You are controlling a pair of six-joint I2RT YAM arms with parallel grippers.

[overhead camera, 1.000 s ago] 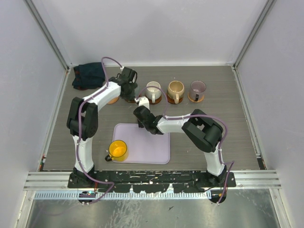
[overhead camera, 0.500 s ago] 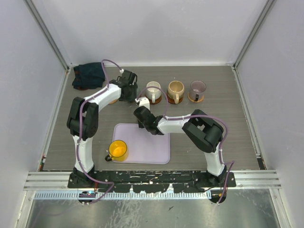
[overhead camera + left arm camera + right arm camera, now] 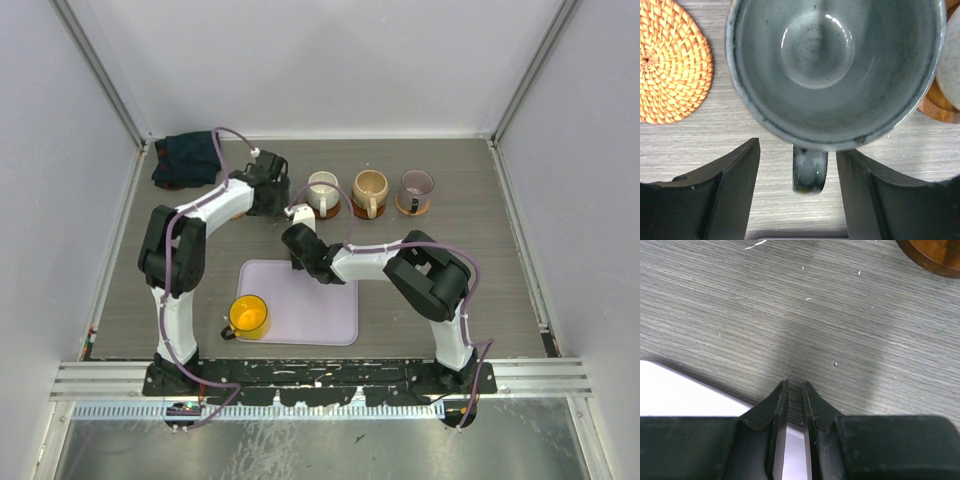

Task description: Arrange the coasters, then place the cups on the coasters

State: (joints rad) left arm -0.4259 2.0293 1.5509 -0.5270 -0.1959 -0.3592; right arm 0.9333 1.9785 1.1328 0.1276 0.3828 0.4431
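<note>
My left gripper point(image 3: 799, 147) is open over the back of the table, its fingers point(image 3: 735, 180) on either side of the grey-green cup's point(image 3: 835, 65) handle point(image 3: 810, 170) without touching it. What is under that cup is hidden. A woven orange coaster point(image 3: 670, 65) lies bare to its left. White point(image 3: 322, 190), tan point(image 3: 370, 188) and purple-grey point(image 3: 416, 186) cups stand in a row on coasters point(image 3: 412, 209). The yellow cup point(image 3: 248, 315) stands at the lavender tray's left edge. My right gripper point(image 3: 795, 384) is shut and empty, low over the tray's far edge.
The lavender tray point(image 3: 310, 305) lies in the near middle of the table. A dark folded cloth point(image 3: 185, 158) sits in the back left corner. Grey walls close in the table on three sides. A wooden coaster's edge point(image 3: 935, 255) shows ahead of the right gripper.
My left gripper has opened and let go of the grey-green cup's handle, sinking slightly. The right arm has not moved.
</note>
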